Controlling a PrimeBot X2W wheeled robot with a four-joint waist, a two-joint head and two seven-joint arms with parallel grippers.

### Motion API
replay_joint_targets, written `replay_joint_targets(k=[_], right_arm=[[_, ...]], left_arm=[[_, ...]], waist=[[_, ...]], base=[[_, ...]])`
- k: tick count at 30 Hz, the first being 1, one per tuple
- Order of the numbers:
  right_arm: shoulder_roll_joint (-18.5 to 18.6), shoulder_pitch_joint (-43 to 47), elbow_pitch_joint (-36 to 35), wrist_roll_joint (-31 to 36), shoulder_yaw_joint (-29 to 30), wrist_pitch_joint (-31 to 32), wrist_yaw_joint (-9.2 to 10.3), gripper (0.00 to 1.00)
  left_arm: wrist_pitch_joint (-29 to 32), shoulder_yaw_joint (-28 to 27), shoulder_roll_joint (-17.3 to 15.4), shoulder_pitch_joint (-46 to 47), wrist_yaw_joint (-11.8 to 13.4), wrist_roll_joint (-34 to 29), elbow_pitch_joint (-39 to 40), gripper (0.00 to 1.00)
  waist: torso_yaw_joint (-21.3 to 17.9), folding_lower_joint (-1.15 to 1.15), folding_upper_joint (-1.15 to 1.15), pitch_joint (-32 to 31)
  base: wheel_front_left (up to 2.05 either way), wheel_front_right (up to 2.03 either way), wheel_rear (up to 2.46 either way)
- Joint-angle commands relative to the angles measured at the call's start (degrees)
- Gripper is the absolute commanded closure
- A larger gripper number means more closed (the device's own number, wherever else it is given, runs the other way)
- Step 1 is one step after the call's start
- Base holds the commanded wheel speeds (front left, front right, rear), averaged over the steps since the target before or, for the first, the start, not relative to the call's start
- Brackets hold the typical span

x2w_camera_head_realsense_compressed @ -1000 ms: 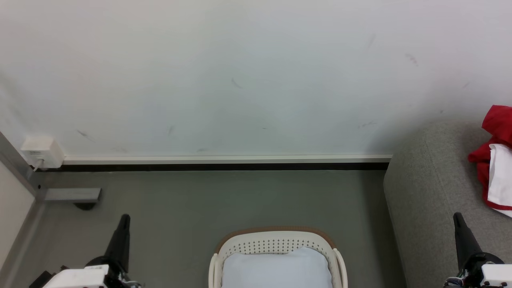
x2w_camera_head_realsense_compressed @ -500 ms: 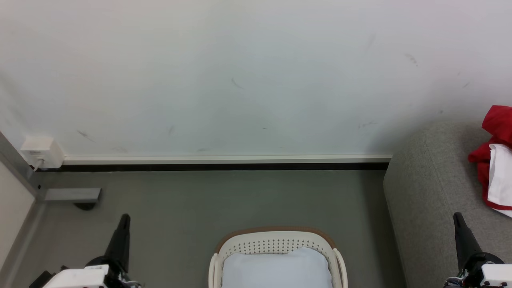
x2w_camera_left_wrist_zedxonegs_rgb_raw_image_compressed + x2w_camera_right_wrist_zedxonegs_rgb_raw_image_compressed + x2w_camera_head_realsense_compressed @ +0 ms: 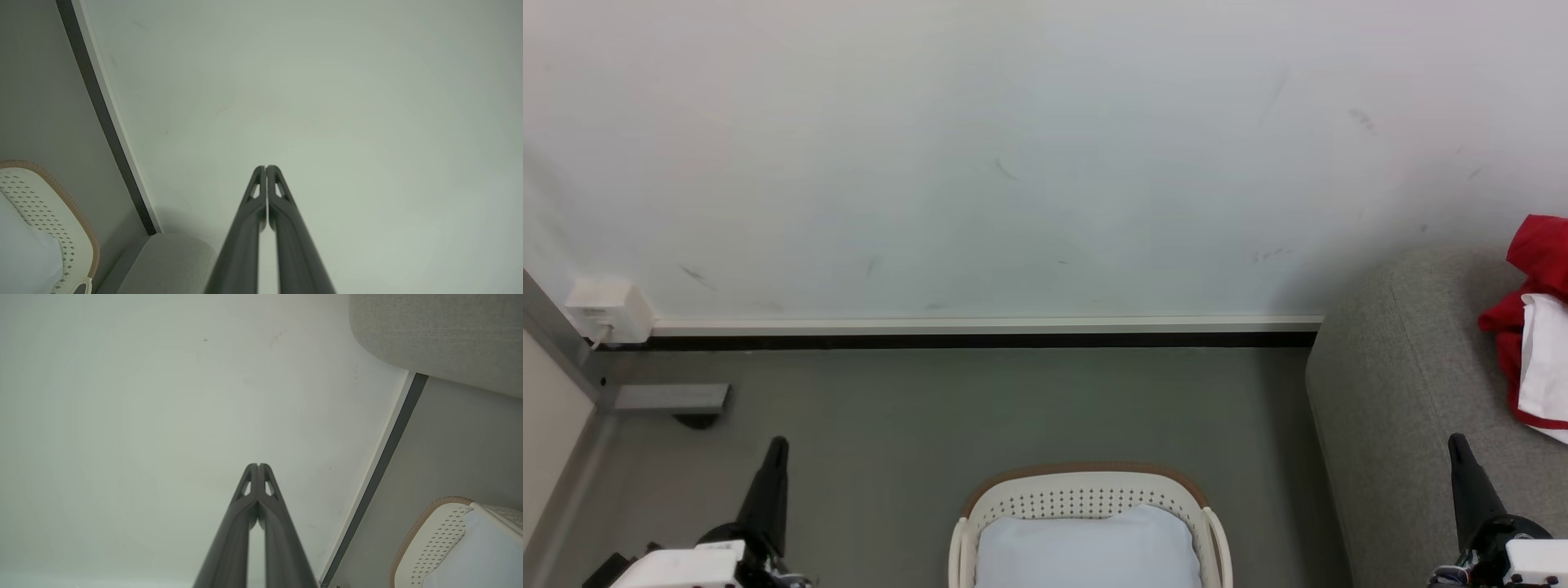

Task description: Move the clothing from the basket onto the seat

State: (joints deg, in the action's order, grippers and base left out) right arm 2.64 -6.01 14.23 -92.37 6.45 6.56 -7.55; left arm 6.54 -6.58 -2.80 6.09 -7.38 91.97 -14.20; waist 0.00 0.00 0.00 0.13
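The white perforated basket (image 3: pixel 1086 494) with a brown rim stands on the floor at the bottom centre of the head view, a pale blue pad (image 3: pixel 1086 551) lying in it. Red and white clothing (image 3: pixel 1535 327) lies on the light grey seat (image 3: pixel 1405 392) at the right edge. My left gripper (image 3: pixel 778 445) is shut and empty at the lower left, off to the basket's left. My right gripper (image 3: pixel 1456 441) is shut and empty in front of the seat. In the wrist views the left gripper (image 3: pixel 266 167) and right gripper (image 3: pixel 258 465) point at the wall, with the basket (image 3: pixel 49 204) (image 3: pixel 433 539) and seat (image 3: pixel 171 261) (image 3: pixel 437 330) at the edges.
A pale wall (image 3: pixel 1013 163) with a white and dark baseboard (image 3: pixel 980 331) runs behind the basket. A small white box (image 3: pixel 609 310) sits at the left on the wall, and a grey metal bracket (image 3: pixel 670 398) lies on the grey floor (image 3: pixel 1013 408) below it.
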Motion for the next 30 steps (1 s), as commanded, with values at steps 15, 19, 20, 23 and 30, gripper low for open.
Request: replay_joint_targets(k=[15, 19, 20, 23, 30], right_arm=[[0.4, -0.7, -0.3, -0.1, 0.2, 0.2, 0.12, 1.0], [0.5, -0.7, -0.3, -0.1, 0.2, 0.2, 0.12, 1.0], [0.5, -0.7, -0.3, -0.1, 0.2, 0.2, 0.12, 1.0], [0.5, -0.7, -0.3, -0.1, 0.2, 0.2, 0.12, 1.0], [0.5, -0.7, -0.3, -0.1, 0.2, 0.2, 0.12, 1.0]], left_arm=[[0.2, -0.1, -0.1, 0.5, -0.2, 0.8, 0.2, 1.0], [0.2, -0.1, -0.1, 0.5, -0.2, 0.8, 0.2, 1.0], [0.2, -0.1, -0.1, 0.5, -0.2, 0.8, 0.2, 1.0], [0.2, -0.1, -0.1, 0.5, -0.2, 0.8, 0.2, 1.0], [0.2, -0.1, -0.1, 0.5, -0.2, 0.8, 0.2, 1.0]], waist=[[0.0, 0.0, 0.0, 0.0], [0.0, 0.0, 0.0, 0.0], [0.0, 0.0, 0.0, 0.0], [0.0, 0.0, 0.0, 0.0], [0.0, 0.0, 0.0, 0.0]], base=[[0.0, 0.0, 0.0], [0.0, 0.0, 0.0], [0.0, 0.0, 0.0], [0.0, 0.0, 0.0], [0.0, 0.0, 0.0]])
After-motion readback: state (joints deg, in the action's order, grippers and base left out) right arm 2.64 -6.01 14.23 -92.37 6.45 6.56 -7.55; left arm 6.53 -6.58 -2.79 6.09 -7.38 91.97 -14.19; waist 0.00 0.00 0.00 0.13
